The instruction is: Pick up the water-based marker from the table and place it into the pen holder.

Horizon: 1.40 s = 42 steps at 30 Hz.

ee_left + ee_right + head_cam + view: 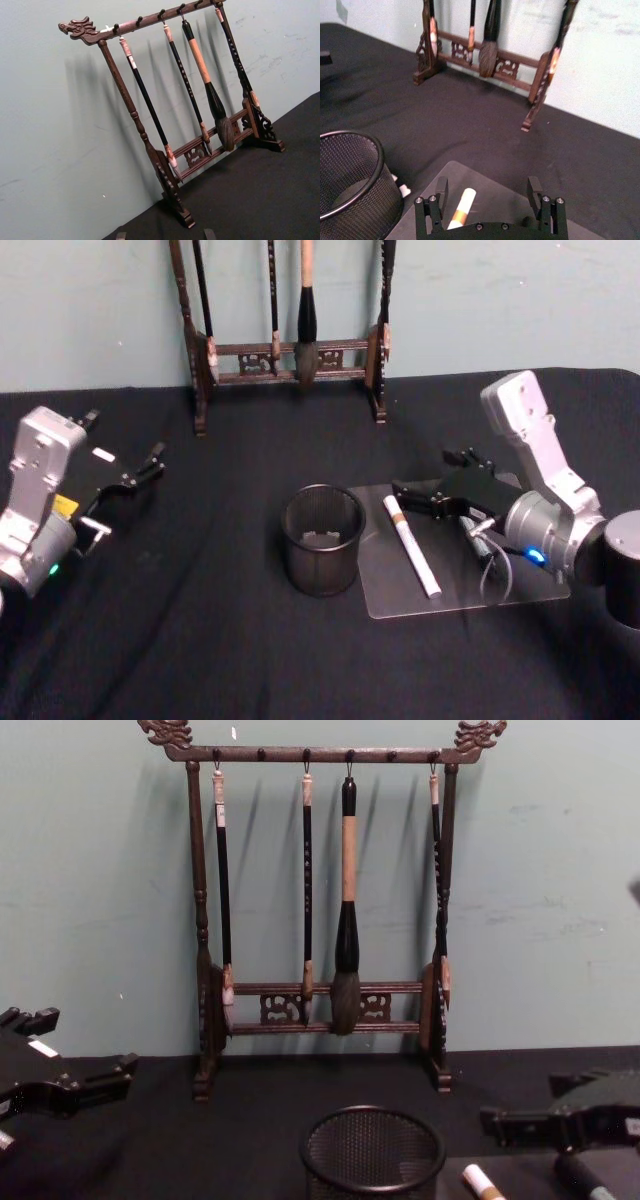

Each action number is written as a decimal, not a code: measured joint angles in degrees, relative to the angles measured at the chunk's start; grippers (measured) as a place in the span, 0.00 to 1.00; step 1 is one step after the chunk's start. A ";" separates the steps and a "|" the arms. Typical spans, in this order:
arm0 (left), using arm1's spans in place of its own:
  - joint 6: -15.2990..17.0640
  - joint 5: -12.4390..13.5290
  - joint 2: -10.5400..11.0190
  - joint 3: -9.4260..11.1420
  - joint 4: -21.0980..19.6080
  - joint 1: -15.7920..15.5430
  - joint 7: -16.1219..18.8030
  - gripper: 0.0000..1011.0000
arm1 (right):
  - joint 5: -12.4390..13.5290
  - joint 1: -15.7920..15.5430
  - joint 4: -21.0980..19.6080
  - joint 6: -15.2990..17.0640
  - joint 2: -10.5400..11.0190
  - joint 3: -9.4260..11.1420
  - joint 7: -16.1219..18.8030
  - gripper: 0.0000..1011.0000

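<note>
The water-based marker [411,546] is a white stick with a brown band near its far end. It lies flat on a clear mat [455,592], just right of the pen holder [322,540], a round black mesh cup standing upright. My right gripper [405,498] hovers open over the marker's far end. In the right wrist view the marker [461,209] lies between the spread fingers [441,189], closer to one of them, with the pen holder [351,172] beside it. My left gripper [125,495] is open and idle at the table's left, away from both.
A tall dark wooden brush rack [290,355] with several hanging brushes stands at the back of the black table against the wall, behind the pen holder. The chest view shows the rack [320,1010] above the cup [372,1152].
</note>
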 joint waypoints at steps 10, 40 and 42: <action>0.00 0.00 0.00 0.00 0.00 0.00 0.00 0.99 | -1.74 1.86 2.11 5.86 -2.80 -1.04 0.19 0.99; 0.00 0.00 0.00 0.00 0.00 0.00 0.00 0.99 | -6.53 1.98 4.56 10.05 -5.69 -1.31 2.78 0.99; 0.00 0.00 0.00 0.00 0.00 0.00 0.00 0.99 | -6.75 1.90 4.68 10.10 -5.89 -1.16 2.94 0.99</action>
